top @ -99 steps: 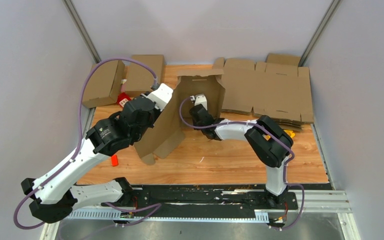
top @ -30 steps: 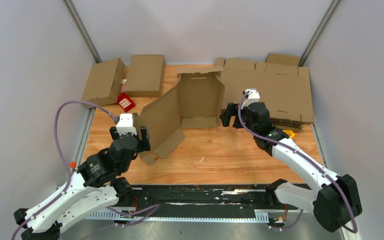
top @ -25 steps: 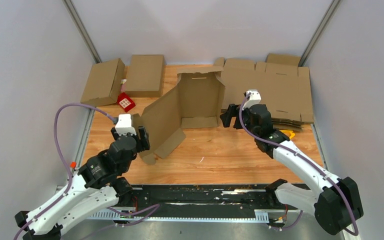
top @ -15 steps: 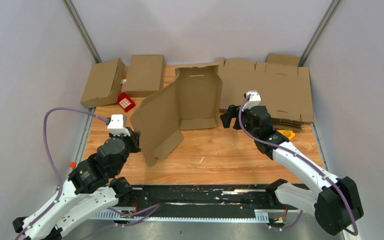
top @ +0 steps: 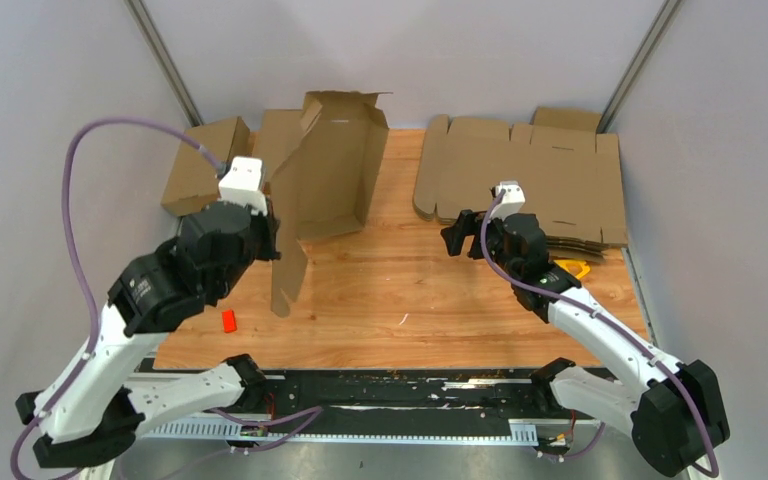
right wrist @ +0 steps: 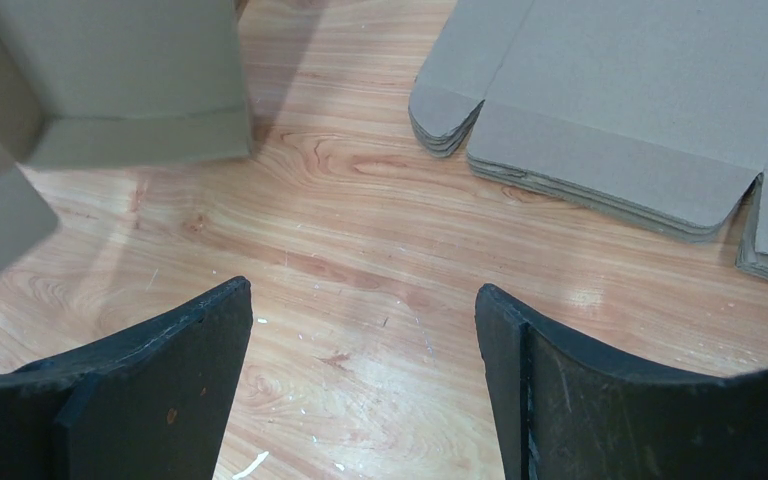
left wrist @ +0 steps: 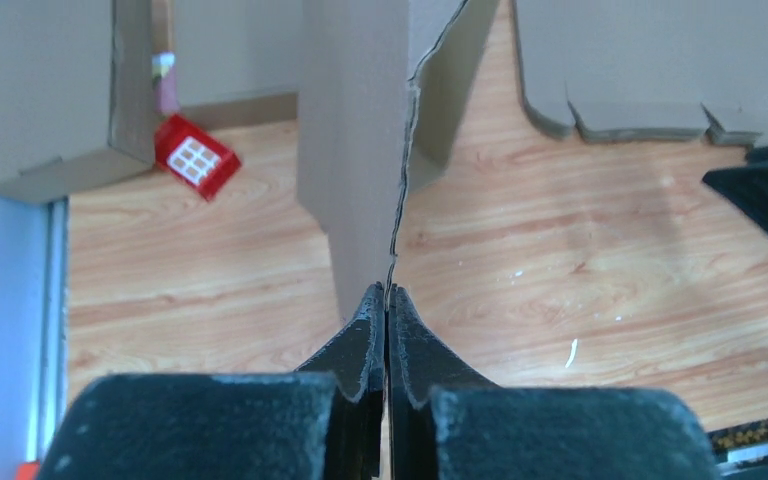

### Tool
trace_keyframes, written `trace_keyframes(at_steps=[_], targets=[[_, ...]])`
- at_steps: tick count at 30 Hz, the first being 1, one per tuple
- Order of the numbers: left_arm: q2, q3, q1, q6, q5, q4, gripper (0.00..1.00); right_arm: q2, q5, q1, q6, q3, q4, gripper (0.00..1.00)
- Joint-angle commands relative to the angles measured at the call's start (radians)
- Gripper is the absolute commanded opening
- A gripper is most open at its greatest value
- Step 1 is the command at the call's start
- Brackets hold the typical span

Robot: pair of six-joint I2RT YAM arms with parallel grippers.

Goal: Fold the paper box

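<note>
Two hands: left hand (left wrist: 387, 296) clamped on near flap (left wrist: 358, 170) of upright box (top: 335, 165); right hand (right wrist: 362, 292) spread, empty, box far-left of it.

You are looking at a light wood-grain table (top: 440, 310) closed in by plain pale grey-lilac walls (top: 410, 50) on three sides, with a slanted metal post (top: 163, 60) in each back corner and a black rail (top: 410, 390) along your near edge

No readable text, no legible labels, brands, numbers or signs
</note>
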Motion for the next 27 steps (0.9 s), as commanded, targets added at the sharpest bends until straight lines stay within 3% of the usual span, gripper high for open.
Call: trace_keyframes(at_steps=[1, 6, 9, 14, 18, 22, 27], targets=[[0.135, 0.249, 0.004, 0.065, 0.043, -0.150, 0.00, -0.010, 0.008, -0.004, 0.005, -0.005, 0.039, 0.82], [0.142, 0.355, 0.004, 0.041, 0.250, -0.031, 0.00, 0.042, 0.049, -0.003, 0.006, 0.028, -0.012, 0.82], [0.150, 0.405, 0.004, 0.006, 0.358, 0.007, 0.00, 0.049, 0.175, -0.005, 0.025, 0.045, -0.083, 0.82], [0.172, 0.539, 0.004, -0.047, 0.391, -0.066, 0.00, -0.017, 0.245, -0.005, 0.040, 0.010, -0.073, 0.83], [0.147, 0.556, 0.004, -0.070, 0.440, -0.056, 0.00, -0.051, 0.290, -0.005, 0.055, -0.004, -0.077, 0.83], [0.189, 0.562, 0.004, -0.038, 0.389, -0.144, 0.00, -0.056, 0.391, -0.005, 0.097, 0.010, -0.134, 0.83], [0.364, 0.520, 0.006, 0.040, 0.232, -0.328, 0.00, -0.086, 0.419, -0.004, 0.108, -0.004, -0.131, 0.83]])
